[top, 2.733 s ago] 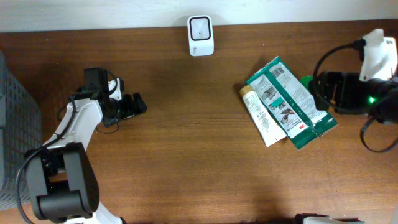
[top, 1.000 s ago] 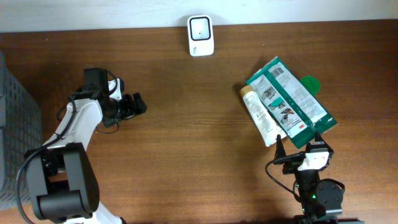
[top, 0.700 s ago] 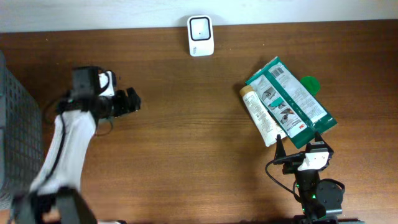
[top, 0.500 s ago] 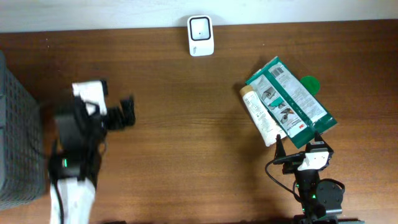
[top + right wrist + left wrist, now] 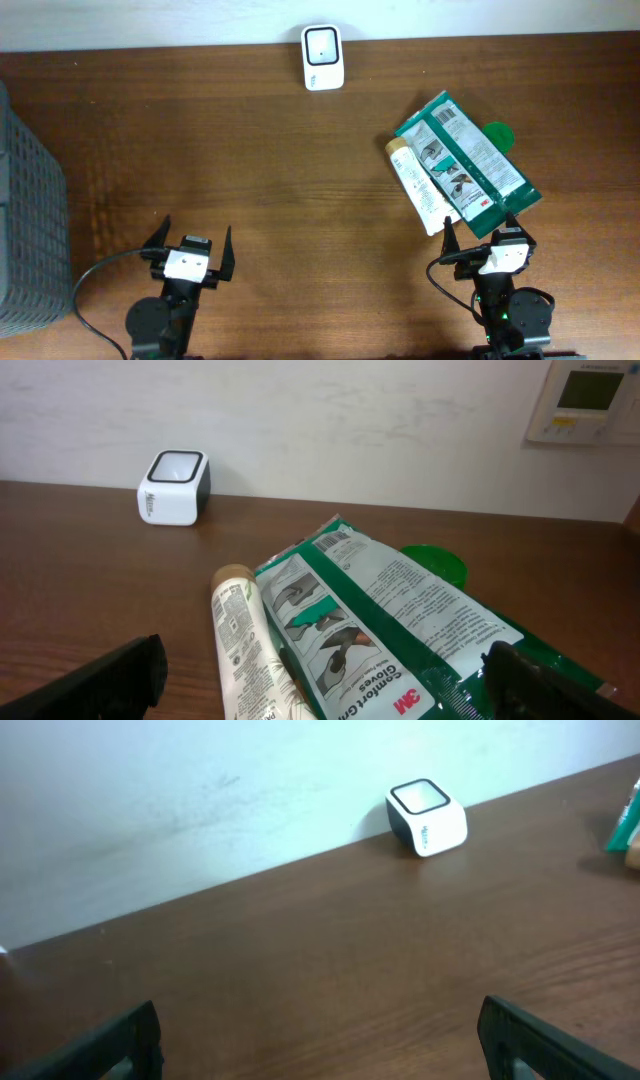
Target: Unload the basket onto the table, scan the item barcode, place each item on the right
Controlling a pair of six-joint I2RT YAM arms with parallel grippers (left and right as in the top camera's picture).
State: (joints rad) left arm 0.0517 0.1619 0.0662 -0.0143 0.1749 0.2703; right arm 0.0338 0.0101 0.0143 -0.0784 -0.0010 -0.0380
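A white barcode scanner [image 5: 323, 57] stands at the table's far edge, also in the left wrist view as the scanner [image 5: 428, 815] and in the right wrist view as the scanner [image 5: 173, 488]. A green-and-white glove packet [image 5: 465, 163] lies at the right, partly over a white tube [image 5: 420, 187]. My right gripper [image 5: 480, 236] sits open at the front edge, just short of the packet [image 5: 400, 620] and tube [image 5: 243, 645]. My left gripper [image 5: 193, 244] sits open at the front left, with only bare table between its fingers [image 5: 120, 1040].
A grey mesh basket [image 5: 25, 200] stands at the left edge. A round green lid [image 5: 498, 134] peeks out behind the packet. A wall panel [image 5: 585, 400] hangs above the table's far right. The wall runs along the far edge.
My left arm has pulled back from the left middle of the table to the front edge, jaws still open. The right arm has stayed put over the last second.
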